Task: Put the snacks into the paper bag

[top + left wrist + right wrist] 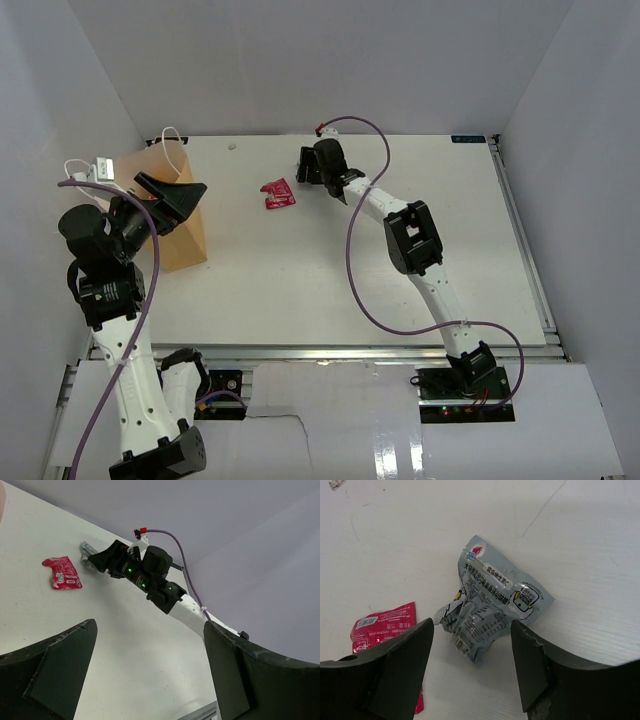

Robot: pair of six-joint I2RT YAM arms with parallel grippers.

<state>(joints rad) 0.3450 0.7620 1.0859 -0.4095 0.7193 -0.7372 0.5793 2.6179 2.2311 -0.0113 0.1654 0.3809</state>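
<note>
Grey packet [492,605] lies crumpled on the table [580,540]. Red packet [380,627] is just beside it; the paper bag [178,240] stands well apart at the left.

Judged light, soft, crinkly foil, probably slippery. Best pinched across the bunched middle.

My right pincer [471,630] hangs wide open over it, holding nothing. Left pincer [150,625] is also wide open and empty, by the bag.

grey pkt [492,605]: Chinese print, not legible | red pkt [382,625]: white label, txt too small

A crumpled grey packet [492,605] lies between the parted jaws, a red packet [382,625] nearby.
</note>
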